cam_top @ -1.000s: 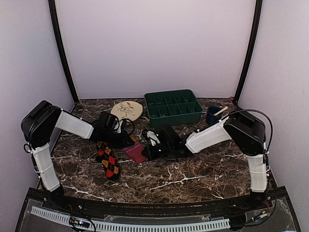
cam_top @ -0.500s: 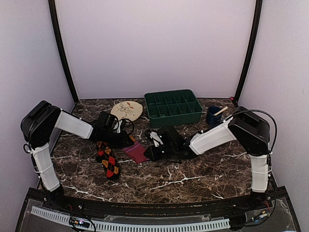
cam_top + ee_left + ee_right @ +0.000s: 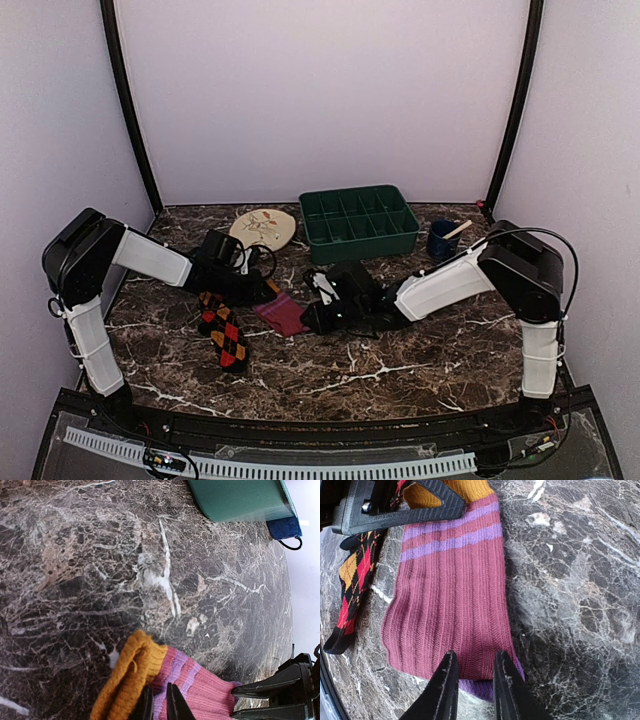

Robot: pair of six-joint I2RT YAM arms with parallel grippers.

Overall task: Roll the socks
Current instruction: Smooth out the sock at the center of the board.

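A pink ribbed sock with purple stripes and an orange cuff lies flat on the marble table between my two grippers. My left gripper is shut on it just below the cuff, as the left wrist view shows on the pink sock. My right gripper is open, its jaws straddling the purple toe end of the sock. A black, red and orange argyle sock lies to the left, also in the right wrist view.
A green compartment tray stands at the back centre. A blue cup with a wooden stick is to its right. A round patterned plate lies to its left, behind the left gripper.
The right arm's elbow has shifted slightly to the right and its gripper has moved a little sideways at the sock's toe. The left arm and both socks have not visibly moved.
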